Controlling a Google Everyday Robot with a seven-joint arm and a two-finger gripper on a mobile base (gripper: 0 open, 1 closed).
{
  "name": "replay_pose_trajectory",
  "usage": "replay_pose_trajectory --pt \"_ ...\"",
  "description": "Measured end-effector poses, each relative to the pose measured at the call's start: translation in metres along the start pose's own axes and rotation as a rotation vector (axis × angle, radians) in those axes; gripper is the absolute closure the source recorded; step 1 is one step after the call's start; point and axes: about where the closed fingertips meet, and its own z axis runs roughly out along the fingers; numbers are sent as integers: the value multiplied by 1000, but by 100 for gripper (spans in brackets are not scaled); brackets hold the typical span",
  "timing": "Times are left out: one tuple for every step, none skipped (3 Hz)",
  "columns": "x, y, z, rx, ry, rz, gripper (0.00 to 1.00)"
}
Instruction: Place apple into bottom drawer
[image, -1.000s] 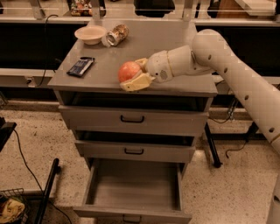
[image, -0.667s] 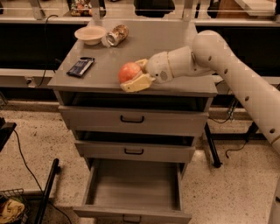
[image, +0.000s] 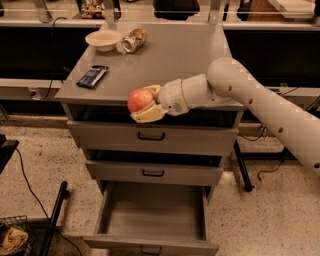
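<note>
The reddish-orange apple (image: 139, 99) is held in my gripper (image: 146, 104), whose cream fingers close around it from above and below. The gripper holds it in the air at the front edge of the grey cabinet top (image: 170, 60), above the top drawer's front. My white arm (image: 250, 95) reaches in from the right. The bottom drawer (image: 152, 212) is pulled open below, its grey inside bare, lower than the gripper and a little to its right.
A cream bowl (image: 103, 39), a metallic can (image: 134, 40) on its side and a dark flat packet (image: 93, 76) lie on the cabinet top. Two shallower drawers (image: 150, 135) with black handles are partly open. A black pole (image: 54, 220) and a basket (image: 12, 237) stand lower left.
My gripper has carried the apple forward and down, from over the cabinet top to its front edge. The drawers and the things on the top have not moved.
</note>
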Motion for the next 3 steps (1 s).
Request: replay_pose_trajectory --pt "0 0 0 0 0 0 100" --pt "-5 1 4 -13 -24 2 100" --pt "-5 1 4 -13 -24 2 100"
